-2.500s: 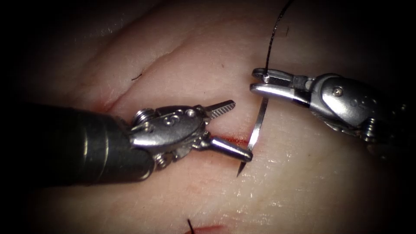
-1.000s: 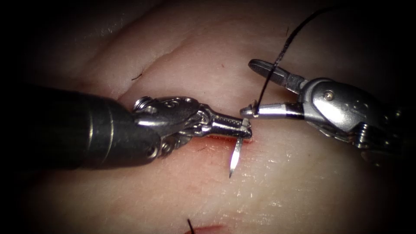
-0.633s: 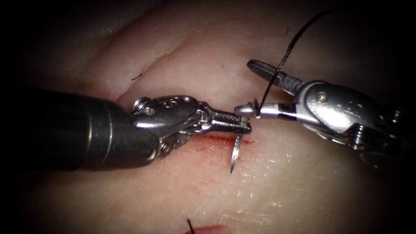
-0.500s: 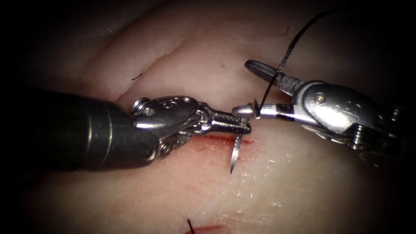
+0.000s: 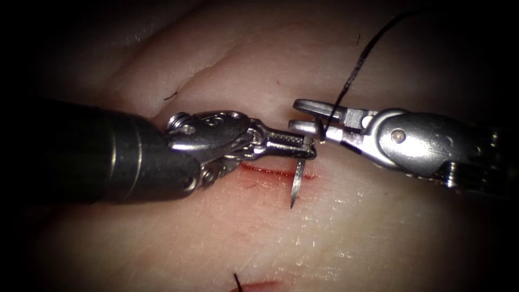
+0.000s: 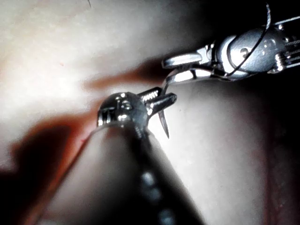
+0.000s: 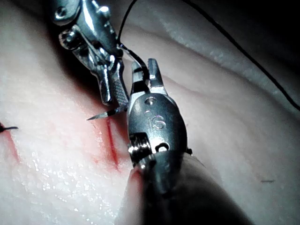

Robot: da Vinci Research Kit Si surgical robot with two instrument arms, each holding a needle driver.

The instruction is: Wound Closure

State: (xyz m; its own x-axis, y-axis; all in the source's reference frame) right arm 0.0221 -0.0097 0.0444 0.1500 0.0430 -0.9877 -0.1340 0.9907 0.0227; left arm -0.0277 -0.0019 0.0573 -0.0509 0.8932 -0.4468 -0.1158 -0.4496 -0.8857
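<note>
L hand [image 5: 308,150] clamped tight, R hand [image 5: 298,114] parted slightly, tips nearly touching

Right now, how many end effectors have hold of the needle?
1 for certain. The left end effector is shut on the needle near its middle, point free above the tissue. The right end effector sits by the tail end; its grip is unclear.

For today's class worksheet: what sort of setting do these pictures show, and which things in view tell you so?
Probably a surgical-robot suturing practice bench: the left tool grips a curved needle near its middle, the right tool sits by the thread, above a cut in tissue.
</note>
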